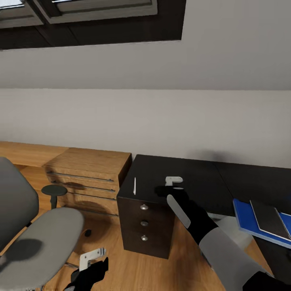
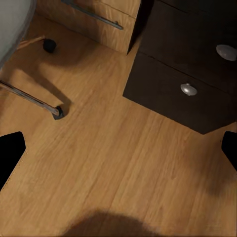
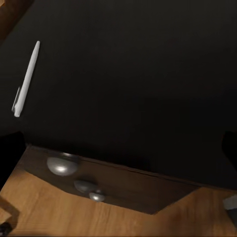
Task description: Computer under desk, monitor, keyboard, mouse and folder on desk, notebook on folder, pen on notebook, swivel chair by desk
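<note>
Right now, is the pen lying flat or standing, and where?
Lying flat. The pen rests lengthwise on the desk top near the corner above the drawer unit, apart from the right gripper.

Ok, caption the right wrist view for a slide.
Right end effector hovering open above the glossy black desk, a white pen lying near the corner over the silver-knobbed drawer unit.

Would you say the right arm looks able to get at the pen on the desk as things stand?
Probably yes. The right hand hovers over the desk with its fingers apart, and the pen lies alone near the desk's edge, beside it, with nothing between them.
</note>
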`<state>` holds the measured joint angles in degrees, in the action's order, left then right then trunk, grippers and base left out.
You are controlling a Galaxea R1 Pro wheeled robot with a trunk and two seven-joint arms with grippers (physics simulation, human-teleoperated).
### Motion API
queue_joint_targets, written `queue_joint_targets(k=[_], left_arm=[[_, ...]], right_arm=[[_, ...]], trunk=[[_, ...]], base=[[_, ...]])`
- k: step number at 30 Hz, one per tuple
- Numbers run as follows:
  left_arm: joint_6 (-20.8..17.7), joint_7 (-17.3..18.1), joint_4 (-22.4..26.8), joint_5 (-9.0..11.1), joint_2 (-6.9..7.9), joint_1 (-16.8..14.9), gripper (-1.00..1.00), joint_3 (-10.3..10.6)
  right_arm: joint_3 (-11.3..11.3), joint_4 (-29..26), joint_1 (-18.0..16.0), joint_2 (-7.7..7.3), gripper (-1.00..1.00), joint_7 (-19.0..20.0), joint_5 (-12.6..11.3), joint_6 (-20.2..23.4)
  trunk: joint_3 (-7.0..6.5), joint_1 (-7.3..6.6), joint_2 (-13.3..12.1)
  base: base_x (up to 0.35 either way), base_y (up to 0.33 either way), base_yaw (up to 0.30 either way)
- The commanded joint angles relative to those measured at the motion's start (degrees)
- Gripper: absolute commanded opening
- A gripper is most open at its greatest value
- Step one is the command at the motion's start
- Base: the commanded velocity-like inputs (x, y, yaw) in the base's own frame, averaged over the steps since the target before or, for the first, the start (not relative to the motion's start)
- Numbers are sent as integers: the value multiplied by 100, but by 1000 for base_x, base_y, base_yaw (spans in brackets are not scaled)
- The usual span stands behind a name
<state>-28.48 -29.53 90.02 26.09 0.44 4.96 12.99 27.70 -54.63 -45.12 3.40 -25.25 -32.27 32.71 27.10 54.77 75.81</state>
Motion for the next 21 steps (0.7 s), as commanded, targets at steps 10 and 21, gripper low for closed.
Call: queue_joint_targets(k=[10,21], left_arm=[[-806,-200,-34,122,-217,-410,100,-50],[-885,-192,-129,124,-241,-459,100,-129]], right_arm=[[39,163,3,9,100,-51,-14,-39],[174,696,4,266,100,-51,287,-540]], trunk=[[58,0,4],[117,0,4]], base=[[0,0,241],[0,0,240]])
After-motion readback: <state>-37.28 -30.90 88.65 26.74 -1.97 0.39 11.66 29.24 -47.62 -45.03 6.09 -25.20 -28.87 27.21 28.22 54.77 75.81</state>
